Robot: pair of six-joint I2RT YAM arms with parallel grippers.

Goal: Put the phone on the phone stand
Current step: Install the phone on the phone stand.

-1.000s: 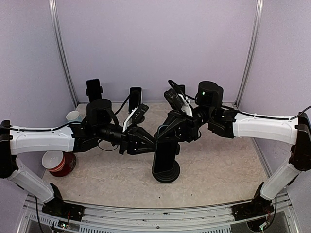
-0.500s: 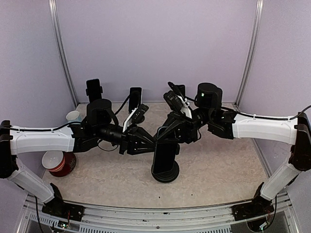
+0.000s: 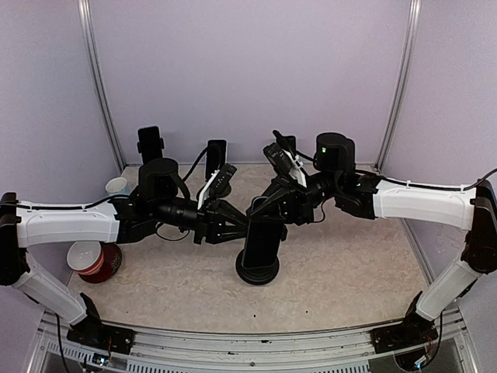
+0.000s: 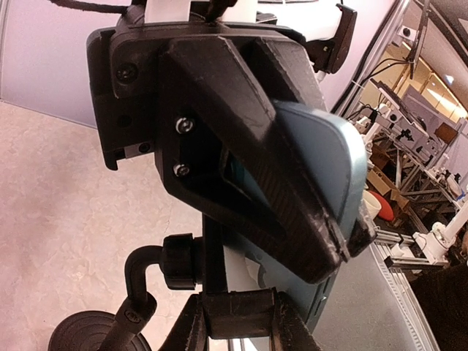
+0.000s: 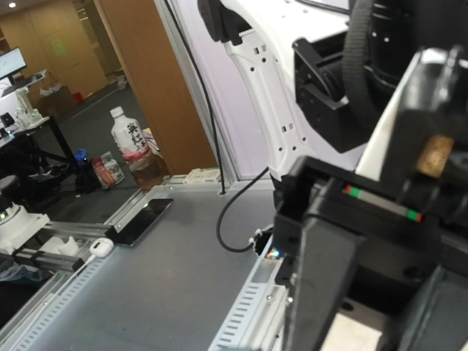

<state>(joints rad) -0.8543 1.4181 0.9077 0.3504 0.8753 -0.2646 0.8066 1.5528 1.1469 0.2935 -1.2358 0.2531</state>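
The phone stand (image 3: 257,271) stands mid-table on a round black base, and the dark phone (image 3: 262,241) sits upright against its holder. My left gripper (image 3: 237,227) reaches in from the left. In the left wrist view it (image 4: 245,311) is shut on the black holder block (image 4: 245,306) of the phone stand, below the ball joint (image 4: 179,260). My right gripper (image 3: 265,207) comes from the right, shut on the phone's top edge. That same view shows its black fingers (image 4: 241,146) clamped over the blue-grey phone (image 4: 329,157). In the right wrist view the phone (image 5: 322,285) is a dark slab.
A red cup (image 3: 95,261) and a small white cup (image 3: 116,186) stand at the left. Three more stands (image 3: 150,143) (image 3: 216,158) (image 3: 288,143) line the back wall. Metal posts and lilac walls close in the table.
The stand with the phone has shifted a little left and toward the back, and both grippers moved with it, keeping their holds.
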